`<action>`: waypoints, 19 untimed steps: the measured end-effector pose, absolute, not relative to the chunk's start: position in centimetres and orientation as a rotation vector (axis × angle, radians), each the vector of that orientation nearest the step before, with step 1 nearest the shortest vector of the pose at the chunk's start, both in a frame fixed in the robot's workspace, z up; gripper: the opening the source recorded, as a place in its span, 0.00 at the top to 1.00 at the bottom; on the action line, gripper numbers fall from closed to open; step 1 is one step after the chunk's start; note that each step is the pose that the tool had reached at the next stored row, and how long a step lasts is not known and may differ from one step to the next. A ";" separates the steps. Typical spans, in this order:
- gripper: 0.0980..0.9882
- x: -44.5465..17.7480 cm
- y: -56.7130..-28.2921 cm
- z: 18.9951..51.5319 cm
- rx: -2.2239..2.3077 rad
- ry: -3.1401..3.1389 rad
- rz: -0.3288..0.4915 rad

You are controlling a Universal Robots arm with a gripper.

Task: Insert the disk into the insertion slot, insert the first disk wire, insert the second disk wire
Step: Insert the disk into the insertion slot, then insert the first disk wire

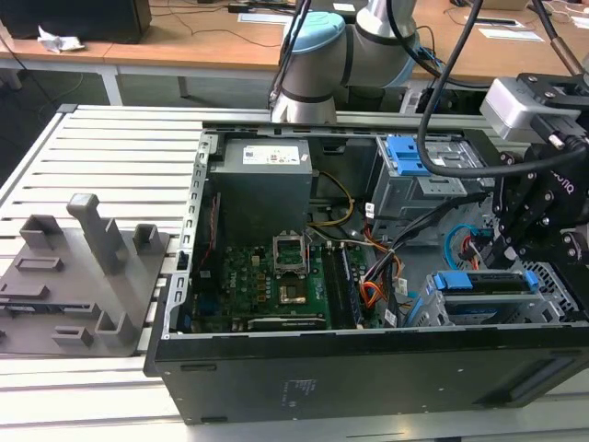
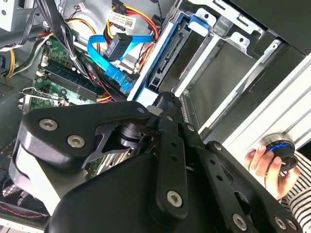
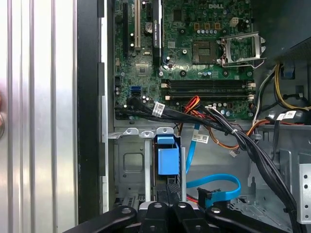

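Observation:
The disk (image 1: 483,282), a flat drive in a bright blue carrier, sits in the insertion slot (image 1: 555,296), a perforated metal cage at the case's front corner on the exterior view's right. In the first wrist view the disk's blue tab (image 3: 167,160) stands in the grey cage (image 3: 129,165). In the second wrist view the disk (image 2: 170,51) shows edge-on. My gripper (image 1: 502,247) hangs just above it, its black fingers (image 3: 172,190) pressed together, shut, right at the disk's near end (image 2: 150,87). Whether they touch it I cannot tell. A blue data wire (image 3: 218,187) lies loose beside the cage.
A taller grey cage with a blue clip (image 1: 405,155) stands behind. Bundled black, orange and yellow cables (image 3: 228,131) cross between the motherboard (image 1: 276,276) and the cages. A person's hand (image 2: 265,162) rests on a round knob (image 2: 282,148) outside the case. Grey fixtures (image 1: 87,267) sit far left.

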State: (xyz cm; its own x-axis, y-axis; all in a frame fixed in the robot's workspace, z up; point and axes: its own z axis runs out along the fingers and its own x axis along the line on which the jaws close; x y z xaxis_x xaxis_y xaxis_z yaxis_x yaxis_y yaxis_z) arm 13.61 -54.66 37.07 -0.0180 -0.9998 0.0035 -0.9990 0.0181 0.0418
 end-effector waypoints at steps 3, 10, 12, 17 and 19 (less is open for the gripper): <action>0.99 13.6 -54.7 37.1 2.179 -2.219 -0.043; 0.99 13.6 -54.7 37.1 2.179 -2.219 -0.043; 0.92 13.7 -54.7 37.1 2.179 -2.219 -0.043; 0.77 14.2 -54.7 37.0 2.179 -2.219 -0.043; 0.77 15.2 -54.6 36.9 2.178 -2.218 -0.044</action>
